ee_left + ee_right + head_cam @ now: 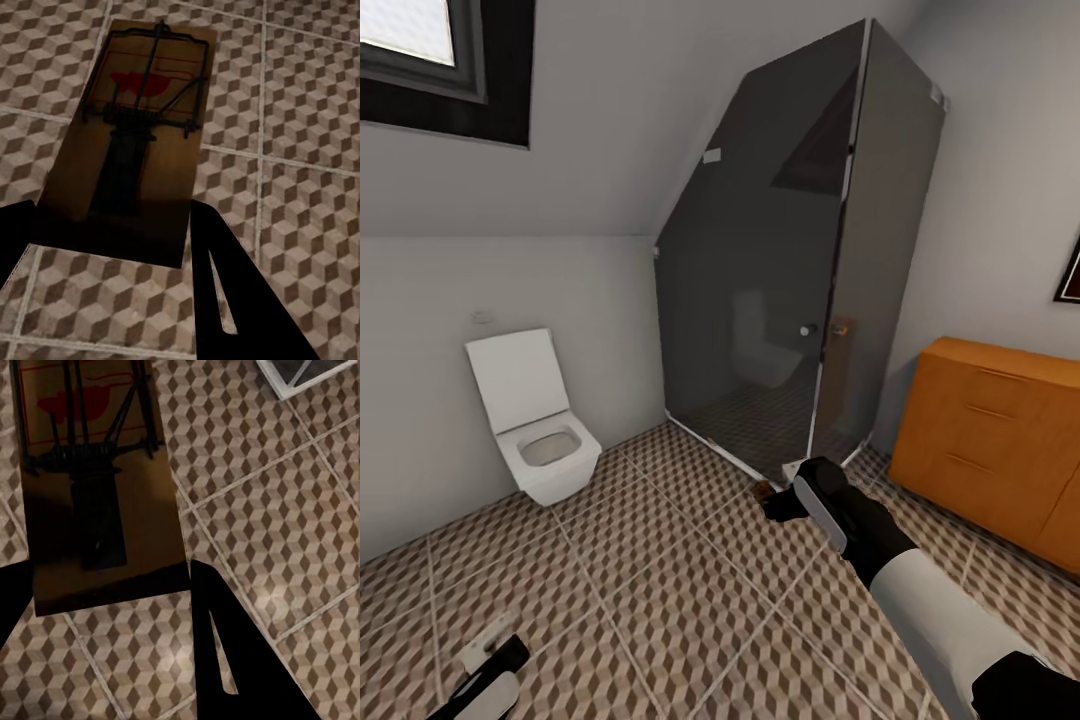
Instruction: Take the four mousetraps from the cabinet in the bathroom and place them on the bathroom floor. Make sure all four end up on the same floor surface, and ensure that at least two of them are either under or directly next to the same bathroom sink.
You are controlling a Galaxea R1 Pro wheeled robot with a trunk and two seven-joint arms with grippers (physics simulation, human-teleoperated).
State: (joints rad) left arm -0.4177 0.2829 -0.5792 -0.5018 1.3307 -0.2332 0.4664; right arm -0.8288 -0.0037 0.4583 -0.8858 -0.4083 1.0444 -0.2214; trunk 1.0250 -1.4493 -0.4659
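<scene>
Mousetraps held in both claws above the bathroom floor

One mousetrap (139,142) is seen in the left wrist view, gripped at its near short end by the left claw (112,247). Its long axis runs straight away from the claw, and the wire spring and red printed mark lie at the far end. No lettering can be read in that mark.

A second mousetrap (94,487) is gripped the same way in the right claw (105,600), long axis pointing away from the claw, red outline and red blot at its far end; no writing is legible.

In the head view the right claw (780,500) is held out over the bathroom floor (660,570) just before the corner of the glass shower stall (790,270), a small brown trap (764,491) showing at its tip. The cabinet (1000,440) stands at the right wall, drawers closed. A white toilet (535,420) is mounted on the left wall.
</scene>
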